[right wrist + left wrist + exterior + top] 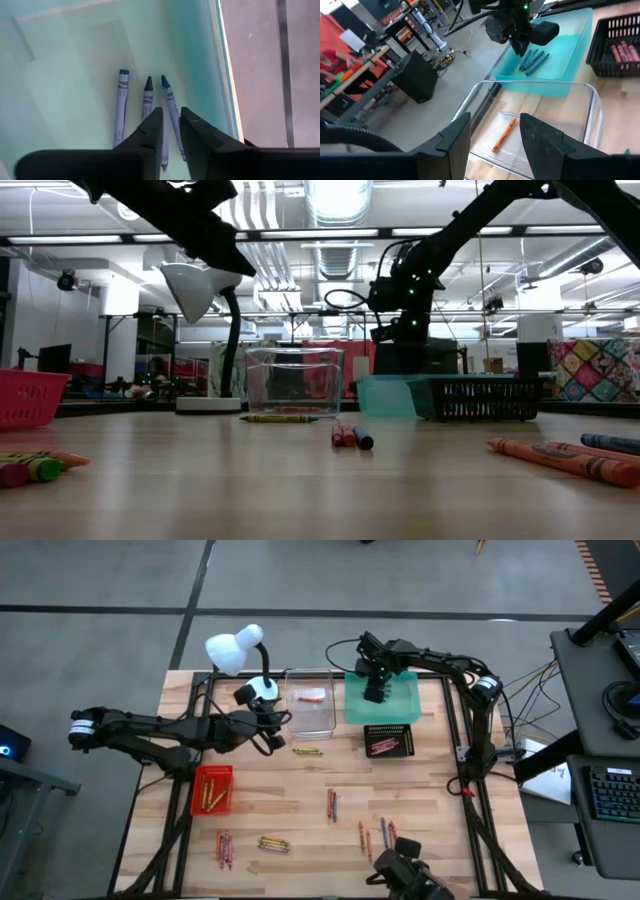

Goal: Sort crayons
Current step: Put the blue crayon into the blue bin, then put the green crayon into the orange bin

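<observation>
My right gripper (375,692) (171,117) points down into the teal tray (405,702) (200,60), its fingers a narrow gap apart. Four blue crayons (121,105) (534,59) lie side by side on the tray floor, and one of them shows through the gap. My left gripper (280,720) (495,122) hovers open beside the clear tray (312,712) (592,100), holding nothing. An orange crayon (504,135) lies flat in that tray. Several loose crayons (273,843) lie in small groups on the wooden table toward its near edge.
A black tray (388,740) with red crayons (620,50) stands next to the teal one. At the left is a red tray (212,790) with yellow crayons. A white desk lamp (235,648) stands at the far left, behind my left gripper. More crayons (307,751) lie before the clear tray.
</observation>
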You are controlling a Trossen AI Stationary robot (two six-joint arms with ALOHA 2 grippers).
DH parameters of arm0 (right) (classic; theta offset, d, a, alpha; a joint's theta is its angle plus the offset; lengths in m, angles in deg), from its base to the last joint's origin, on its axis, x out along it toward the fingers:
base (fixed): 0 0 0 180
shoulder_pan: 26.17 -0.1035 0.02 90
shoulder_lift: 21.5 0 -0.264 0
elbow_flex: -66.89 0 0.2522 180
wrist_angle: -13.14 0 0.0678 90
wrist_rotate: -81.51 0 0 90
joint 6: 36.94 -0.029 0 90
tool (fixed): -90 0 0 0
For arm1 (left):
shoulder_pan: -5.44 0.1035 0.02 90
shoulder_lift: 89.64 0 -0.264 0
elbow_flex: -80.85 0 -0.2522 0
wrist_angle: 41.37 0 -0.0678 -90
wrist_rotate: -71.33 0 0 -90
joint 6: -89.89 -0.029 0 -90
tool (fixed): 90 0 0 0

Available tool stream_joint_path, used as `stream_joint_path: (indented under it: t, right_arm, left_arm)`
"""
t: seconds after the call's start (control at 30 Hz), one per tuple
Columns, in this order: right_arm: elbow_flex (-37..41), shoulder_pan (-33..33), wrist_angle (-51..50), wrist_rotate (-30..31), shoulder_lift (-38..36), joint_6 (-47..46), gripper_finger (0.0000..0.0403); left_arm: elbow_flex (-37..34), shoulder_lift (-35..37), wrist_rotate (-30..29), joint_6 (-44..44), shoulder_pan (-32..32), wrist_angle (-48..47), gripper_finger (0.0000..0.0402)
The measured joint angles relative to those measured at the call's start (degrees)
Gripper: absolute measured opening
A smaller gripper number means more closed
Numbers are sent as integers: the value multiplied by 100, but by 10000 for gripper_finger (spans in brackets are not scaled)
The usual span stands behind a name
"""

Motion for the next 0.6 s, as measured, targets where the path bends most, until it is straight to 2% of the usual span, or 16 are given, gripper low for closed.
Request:
stream_joint_path:
  t: [0.13,0.23,0.3,0.4,0.53,0.6]
  right_arm:
    - [-50,0,-32,-35,0,-28,93]
    - [-183,0,-140,-41,-11,-248,103]
    - [-304,-6,-369,-50,-65,-512,103]
    - [-398,-62,-593,-177,-259,-814,98]
    - [-288,-237,-634,-693,-694,-1113,88]
    - [-211,-384,-638,-794,-946,-1273,83]
  left_arm:
    - [0,-13,0,401,0,-4,153]
    - [0,-54,0,738,-28,-18,153]
    - [0,-111,49,906,-70,-102,153]
    - [0,-194,444,1080,-187,-238,153]
    - [0,-284,990,1231,-453,-234,153]
    - [0,-349,1079,1318,-629,-236,153]
